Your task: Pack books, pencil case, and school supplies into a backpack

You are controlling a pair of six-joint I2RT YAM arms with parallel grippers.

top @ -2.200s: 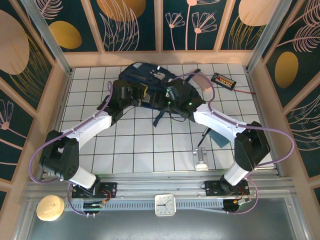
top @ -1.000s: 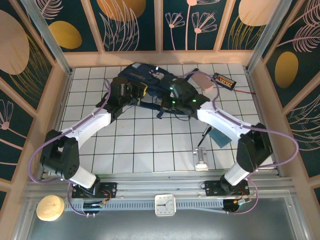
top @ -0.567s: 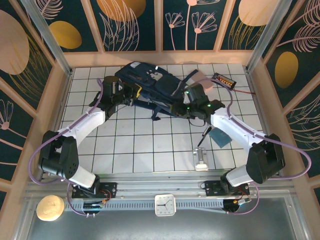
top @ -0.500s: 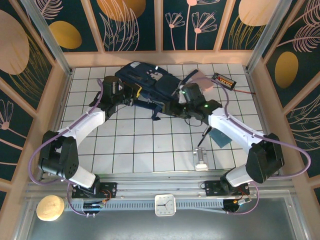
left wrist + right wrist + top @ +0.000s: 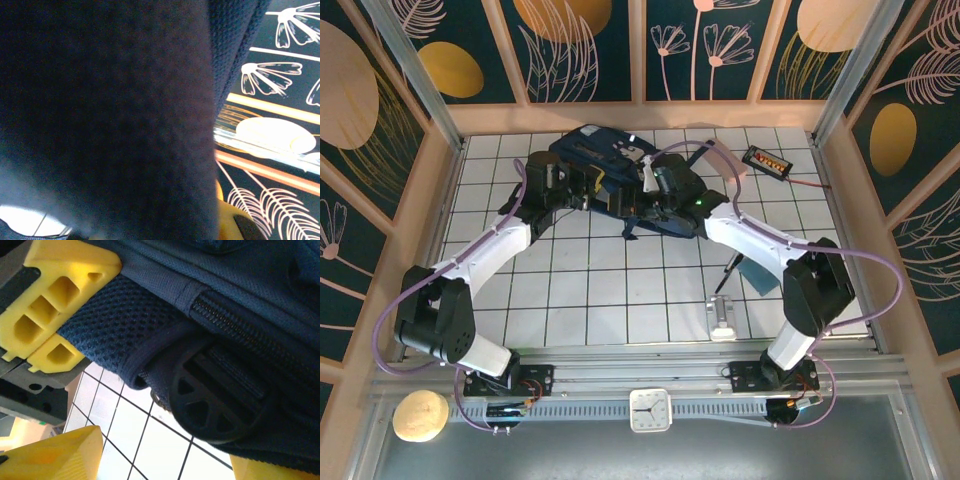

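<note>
Up at the far side of the white tiled tabletop (image 5: pixel 590 290) lies the navy-blue backpack (image 5: pixel 605 152), with one pale patch on top, and both arms reach to it, one from each side.

The left pincer (image 5: pixel 588 184) is at the left edge of the bag. It is closed, and the dark navy cloth hangs right in front of its wrist camera (so close that it is blurred). From this it seems to be clamped on the cloth of the backpack, though the fingertips themselves are hidden in that view.

The right pincer (image 5: pixel 648 183) is at the near right side of the bag. Its yellow fingers (image 5: pixel 60 305) stand well apart, so it is open and grips nothing. In the right wrist view a rounded mesh edge of the backpack is held by the left pincer's yellow fingers, and the right pincer's own fingers show wide apart at the bottom. Just beyond the mesh are a zipper line and a round black plastic buckle (image 5: pixel 215 400).

Nearer to the arm bases, on the right, the slim black pen (image 5: pixel 728 271) lies on the tiles, and the teal-blue notebook (image 5: pixel 760 276) lies just beside it. A small silver metal piece (image 5: pixel 722 318) is a little nearer than the pen. A black gadget (image 5: pixel 766 160) with a red wire sits at the far right, well apart from the pen and notebook.
</note>
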